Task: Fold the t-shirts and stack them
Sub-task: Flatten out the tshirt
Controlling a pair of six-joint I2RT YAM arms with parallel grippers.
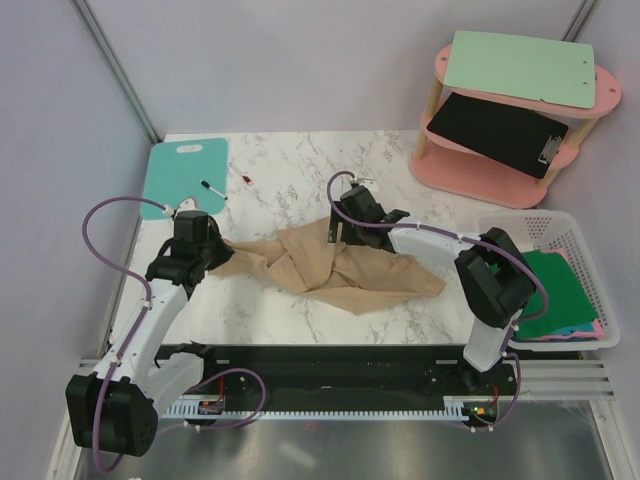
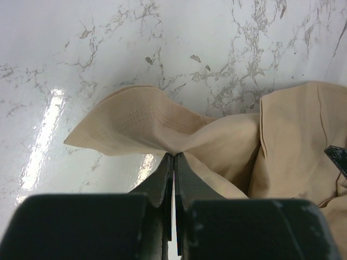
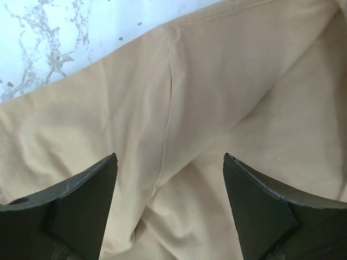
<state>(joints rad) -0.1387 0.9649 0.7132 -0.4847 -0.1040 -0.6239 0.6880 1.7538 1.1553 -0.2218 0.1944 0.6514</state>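
The left gripper (image 2: 173,158) has its dark fingers (image 2: 161,181) pressed together, pinching a fold of the tan t-shirt (image 2: 287,135). Just ahead and left of them a stitched flap (image 2: 130,127) fans out over the marbled white desk (image 2: 81,49). The rest of the shirt bunches to their right.
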